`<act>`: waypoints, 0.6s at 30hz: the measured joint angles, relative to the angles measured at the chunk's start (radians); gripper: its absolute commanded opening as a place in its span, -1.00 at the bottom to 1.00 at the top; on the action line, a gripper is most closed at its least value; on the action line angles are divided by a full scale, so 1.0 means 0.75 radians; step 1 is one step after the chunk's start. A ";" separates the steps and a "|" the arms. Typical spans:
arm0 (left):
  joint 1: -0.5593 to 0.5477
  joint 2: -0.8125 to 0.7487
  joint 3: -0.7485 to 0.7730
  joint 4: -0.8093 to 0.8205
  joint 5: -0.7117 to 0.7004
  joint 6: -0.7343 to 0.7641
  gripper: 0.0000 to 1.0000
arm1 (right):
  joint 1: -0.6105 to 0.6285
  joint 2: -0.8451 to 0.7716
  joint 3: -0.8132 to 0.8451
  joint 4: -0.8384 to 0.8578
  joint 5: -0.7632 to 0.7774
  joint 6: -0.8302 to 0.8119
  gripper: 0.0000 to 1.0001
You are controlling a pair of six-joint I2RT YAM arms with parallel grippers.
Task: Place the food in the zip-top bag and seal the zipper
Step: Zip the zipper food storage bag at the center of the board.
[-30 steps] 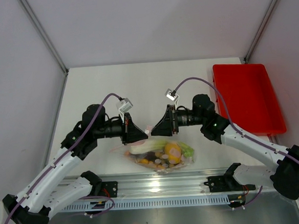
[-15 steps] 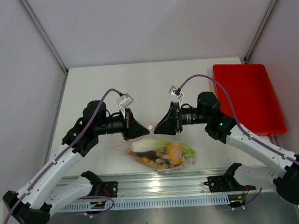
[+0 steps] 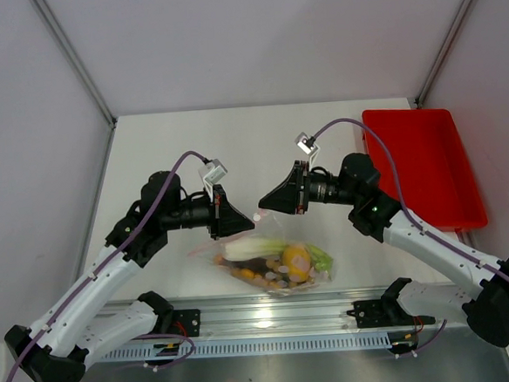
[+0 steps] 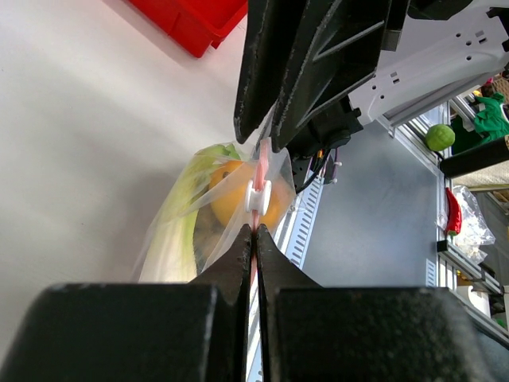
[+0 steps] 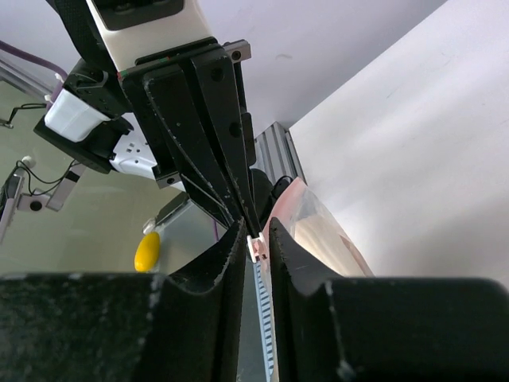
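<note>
- Holds zip-top bag, lemon and leek inside, midway along near edge of table.
- Pinches pink zipper in left gripper, jaws closed tight, just behind white slider.
- Has right gripper at zipper just beyond slider, jaws slightly apart.

Left hand at 6 o'clock, fingers pressed together on zipper. White slider on strip just above fingertips. Right hand reaching in from 12 o'clock, narrow gap between fingers, strip running into it; grip unclear. Zip-top bag spreading toward 8 o'clock; lemon, leek inside. Red tray at 11 o'clock on white surface.
</note>
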 measured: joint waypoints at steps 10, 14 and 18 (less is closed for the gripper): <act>0.000 0.000 0.000 0.009 0.004 0.000 -0.99 | 0.008 0.008 0.000 0.007 -0.001 0.004 -0.52; 0.000 0.001 0.000 0.009 0.004 0.000 -0.99 | 0.025 0.008 0.000 -0.002 -0.001 -0.008 -0.53; 0.000 0.001 0.000 0.009 0.005 0.000 -0.99 | 0.042 0.008 0.000 -0.014 -0.001 -0.018 -0.57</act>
